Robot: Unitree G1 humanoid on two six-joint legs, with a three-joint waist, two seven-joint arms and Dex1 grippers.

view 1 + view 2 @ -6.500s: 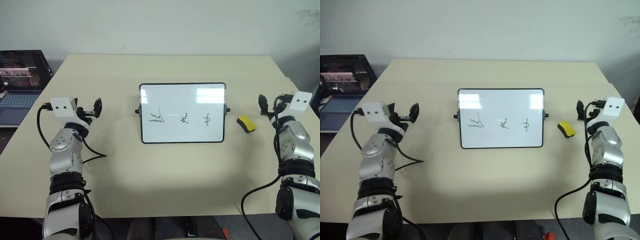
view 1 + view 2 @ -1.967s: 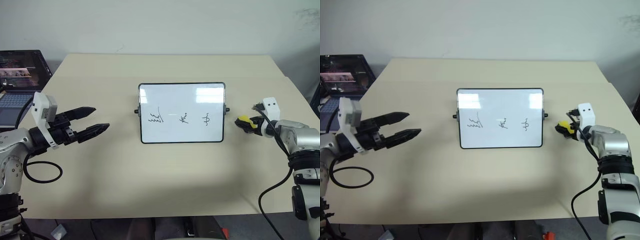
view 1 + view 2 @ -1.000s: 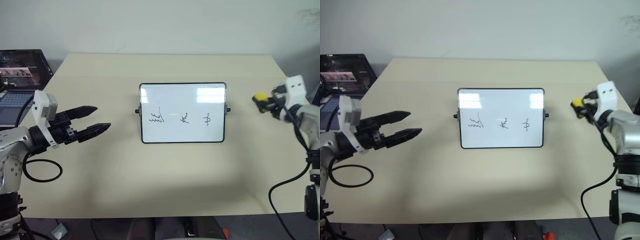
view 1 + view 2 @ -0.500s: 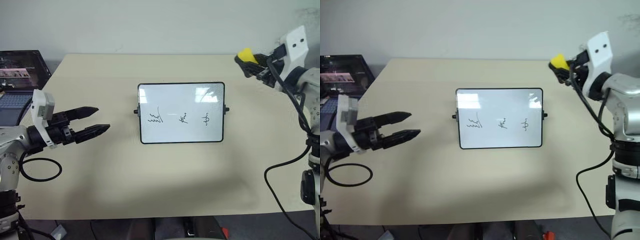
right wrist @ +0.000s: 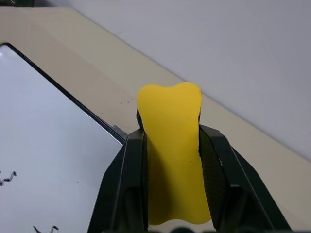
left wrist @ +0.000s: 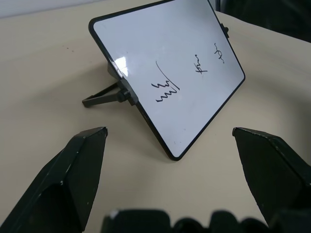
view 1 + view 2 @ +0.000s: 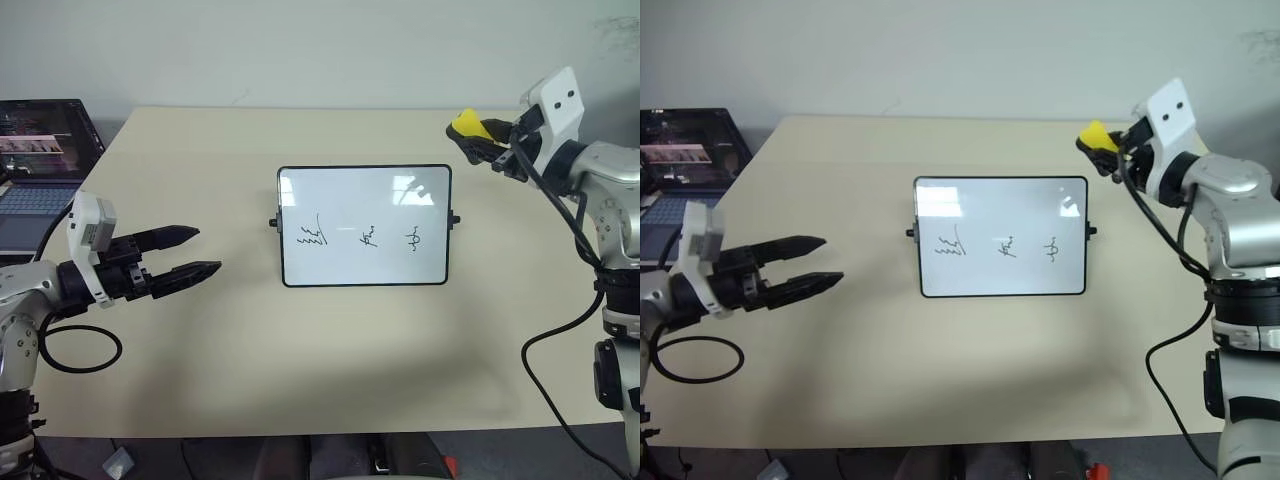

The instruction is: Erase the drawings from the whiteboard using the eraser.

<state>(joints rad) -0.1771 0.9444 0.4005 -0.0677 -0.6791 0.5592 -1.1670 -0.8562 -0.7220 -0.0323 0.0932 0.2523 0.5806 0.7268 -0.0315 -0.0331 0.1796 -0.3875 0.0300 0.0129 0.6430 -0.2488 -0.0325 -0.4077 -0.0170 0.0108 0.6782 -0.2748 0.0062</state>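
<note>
Standing propped on a beige table (image 7: 330,360), tilted back on a small black stand: the whiteboard (image 7: 365,226), glossy white in a thin black frame with rounded corners and side knobs. Carrying three thin black squiggles, the drawings (image 7: 365,238), in a row; possibly meant as letters, but not readable. Clamping the eraser (image 7: 466,124), a smooth yellow block, between the black fingers of the right gripper (image 7: 478,143); now lifted off the table, swung inward since a second ago and hanging above the board's upper right corner. Hovering well left of the board: the left gripper (image 7: 198,252), fingers spread apart, nothing between them.
</note>
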